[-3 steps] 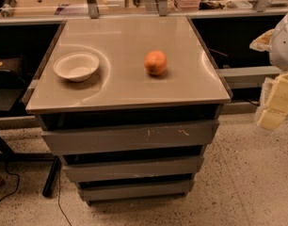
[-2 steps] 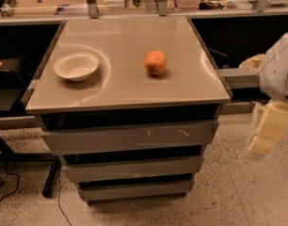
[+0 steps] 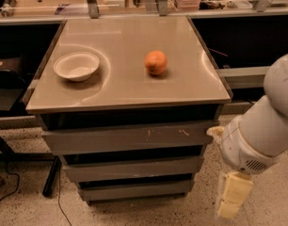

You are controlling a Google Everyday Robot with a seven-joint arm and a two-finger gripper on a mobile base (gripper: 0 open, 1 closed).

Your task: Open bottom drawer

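Hanging low near the closed bottom drawer (image 3: 134,190), the end effector (image 3: 233,197), fully open, should approach level and catch the front's upper lip.

Item 1: shallow white round bowl (image 3: 76,66), upright on the left of a glossy grey-beige cabinet top (image 3: 125,86).
Item 2: round orange fruit (image 3: 156,62), right of the bowl and well apart from it.
Item 3: thin black cable (image 3: 7,182), trailed over a speckled stone floor (image 3: 26,213) at lower left; the same floor lay beneath the gripper (image 3: 233,194), low right of the cabinet.
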